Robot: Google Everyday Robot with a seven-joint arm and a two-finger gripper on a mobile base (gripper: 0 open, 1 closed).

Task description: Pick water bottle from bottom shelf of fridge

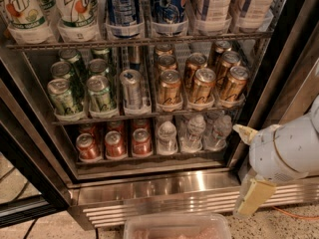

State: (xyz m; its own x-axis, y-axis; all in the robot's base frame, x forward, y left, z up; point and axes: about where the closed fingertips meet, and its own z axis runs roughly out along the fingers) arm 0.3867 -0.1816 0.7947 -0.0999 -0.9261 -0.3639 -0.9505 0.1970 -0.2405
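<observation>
The fridge [159, 190] stands open, with a steel frame and a ribbed base panel. On its bottom shelf [149, 158], small clear water bottles with pale caps stand at the right: one in the middle [167, 136], one beside it [192, 131] and one at the far right [220, 130]. Red soda cans [114, 144] fill the shelf's left half. My gripper [247, 166] is at the lower right, outside the fridge by its right frame, just right of and below the bottles. Its pale yellow fingers [254, 197] stand wide apart and hold nothing.
Gold cans [202, 86], green cans [99, 93] and a silver can [130, 87] fill the middle rack. Large bottles [122, 6] stand on the top rack. The dark door edge [25, 153] is at the left. A clear container [177, 227] sits below the base panel.
</observation>
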